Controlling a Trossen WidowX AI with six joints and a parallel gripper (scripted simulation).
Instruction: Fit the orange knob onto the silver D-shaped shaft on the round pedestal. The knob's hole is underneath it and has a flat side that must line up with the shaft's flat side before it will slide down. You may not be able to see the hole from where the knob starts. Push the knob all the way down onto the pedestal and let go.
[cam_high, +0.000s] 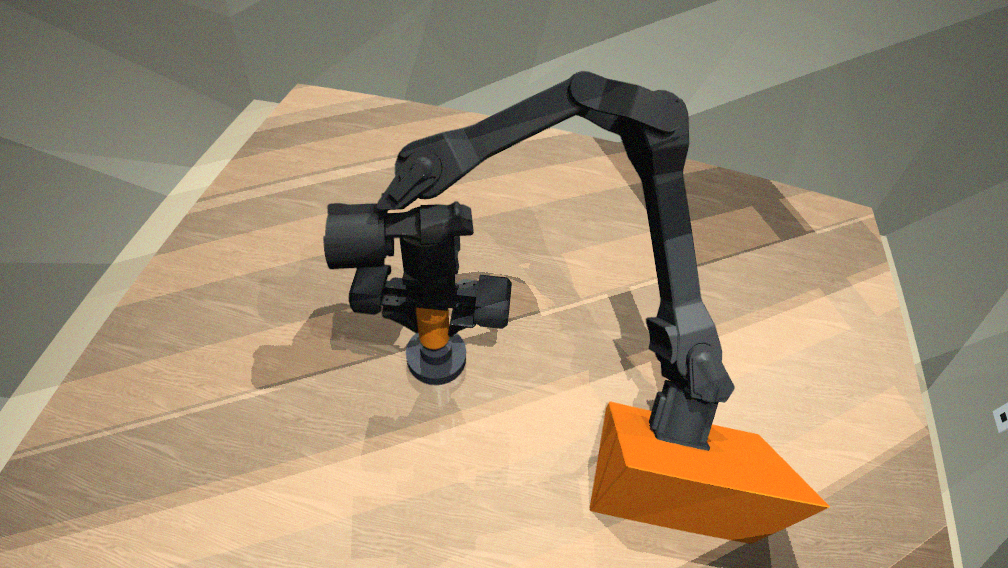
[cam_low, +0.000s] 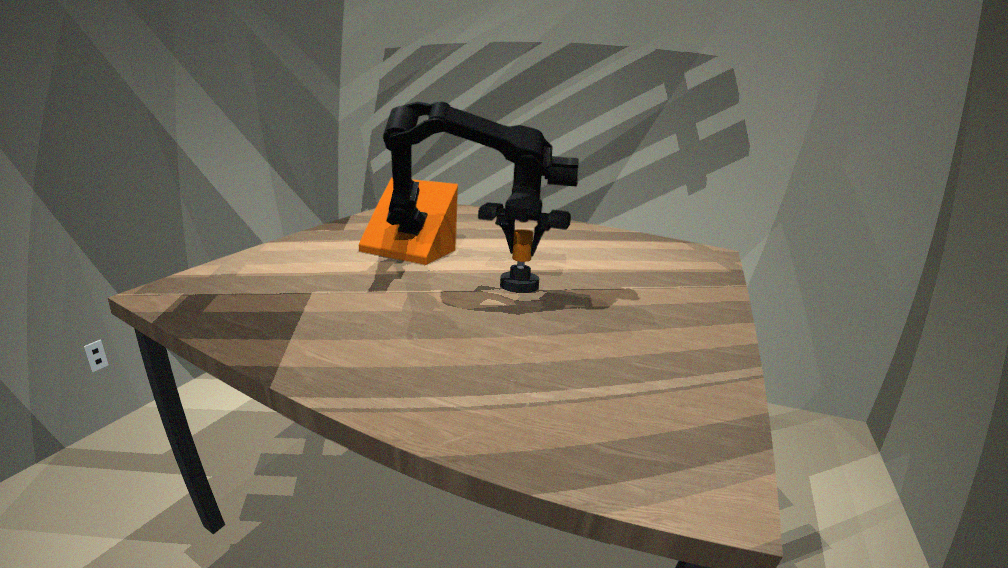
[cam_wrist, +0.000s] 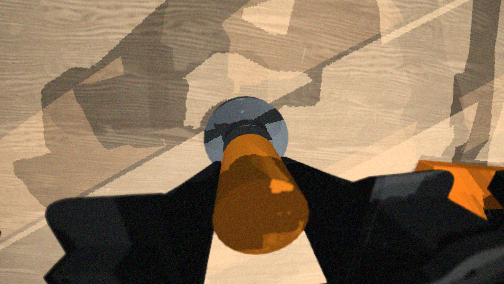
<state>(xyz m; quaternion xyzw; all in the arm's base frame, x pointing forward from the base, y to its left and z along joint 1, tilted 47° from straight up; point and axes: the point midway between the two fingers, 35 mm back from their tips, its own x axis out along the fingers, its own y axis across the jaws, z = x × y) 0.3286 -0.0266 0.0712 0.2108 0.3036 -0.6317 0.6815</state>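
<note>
Orange knob is waiting over its post

The orange knob (cam_high: 433, 328) (cam_low: 521, 245) (cam_wrist: 260, 200) is standing upright just above the round pedestal (cam_high: 420, 365) (cam_low: 519, 282) (cam_wrist: 272, 131), so its hidden hole is facing down. A bit of silver shaft (cam_low: 520, 265) is showing between them. The gripper (cam_high: 433, 325) (cam_low: 522, 248) (cam_wrist: 250, 165) is pinching the knob's sides, probably so it can turn it, match flat sides, then push down.
</note>
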